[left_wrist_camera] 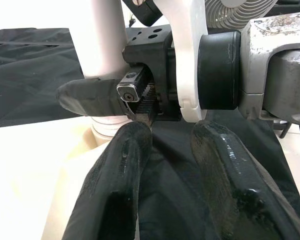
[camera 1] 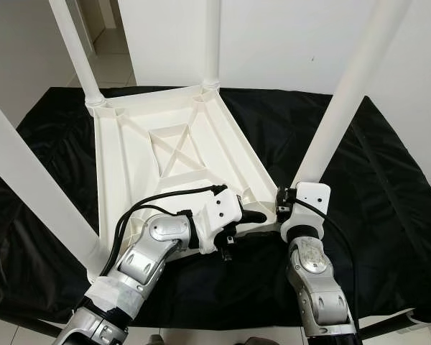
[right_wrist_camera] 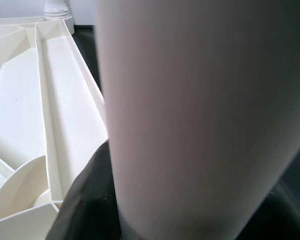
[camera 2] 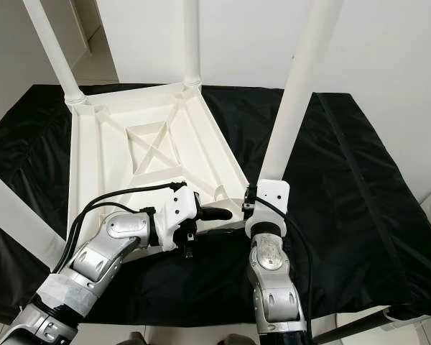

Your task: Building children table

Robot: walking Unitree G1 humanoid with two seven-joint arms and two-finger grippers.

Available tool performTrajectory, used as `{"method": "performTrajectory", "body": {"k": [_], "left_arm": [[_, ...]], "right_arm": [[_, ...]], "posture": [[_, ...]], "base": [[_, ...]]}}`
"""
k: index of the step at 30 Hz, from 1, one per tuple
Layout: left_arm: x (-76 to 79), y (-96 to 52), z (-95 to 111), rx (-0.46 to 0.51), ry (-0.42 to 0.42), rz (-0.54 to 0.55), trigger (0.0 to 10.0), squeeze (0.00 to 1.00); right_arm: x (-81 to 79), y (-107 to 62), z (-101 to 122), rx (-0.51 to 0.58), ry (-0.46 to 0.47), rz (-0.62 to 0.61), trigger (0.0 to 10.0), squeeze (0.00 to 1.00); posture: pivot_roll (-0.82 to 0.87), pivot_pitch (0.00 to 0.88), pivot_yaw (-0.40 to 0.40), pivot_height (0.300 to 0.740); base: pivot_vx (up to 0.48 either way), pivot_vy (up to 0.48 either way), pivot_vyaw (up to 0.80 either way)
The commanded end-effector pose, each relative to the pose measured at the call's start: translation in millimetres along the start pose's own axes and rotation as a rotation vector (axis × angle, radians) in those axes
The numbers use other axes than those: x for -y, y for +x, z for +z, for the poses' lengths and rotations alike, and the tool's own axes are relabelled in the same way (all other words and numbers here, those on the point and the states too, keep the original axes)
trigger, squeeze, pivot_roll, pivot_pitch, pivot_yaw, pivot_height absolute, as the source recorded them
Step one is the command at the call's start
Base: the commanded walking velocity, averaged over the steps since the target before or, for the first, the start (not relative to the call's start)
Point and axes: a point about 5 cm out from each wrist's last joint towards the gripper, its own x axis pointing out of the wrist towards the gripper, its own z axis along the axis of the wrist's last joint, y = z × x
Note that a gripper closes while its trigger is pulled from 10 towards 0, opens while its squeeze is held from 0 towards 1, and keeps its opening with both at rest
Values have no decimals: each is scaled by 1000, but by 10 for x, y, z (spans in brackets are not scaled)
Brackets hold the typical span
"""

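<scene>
The white children's table (camera 1: 169,154) is laid upside down on the black-covered tabletop (camera 1: 388,208). The left pincer (camera 1: 253,216) is held narrow and empty at the near corner. The near right leg (camera 1: 345,100) is gripped by the right pincer (camera 1: 291,200); it should be kept straight and pushed firmly into its socket.

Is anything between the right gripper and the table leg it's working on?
Nothing visible. The right gripper is already closed around the base of the near right leg, where it meets the upturned tabletop. The left gripper is beside it.
</scene>
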Motion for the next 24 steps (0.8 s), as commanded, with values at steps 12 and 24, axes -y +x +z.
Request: {"method": "performTrajectory", "body": {"k": [12, 24], "left_arm": [[28, 4, -27, -10, 0, -16, 10000, 0], [27, 42, -18, -3, 5, -27, 10000, 0]], "right_arm": [[72, -136, 44, 32, 34, 136, 10000, 1000], [329, -48, 82, 55, -97, 367, 10000, 0]], "posture": [[-77, 0, 12, 740], [-87, 0, 16, 740]], "base": [[0, 0, 0], [0, 0, 0]]}}
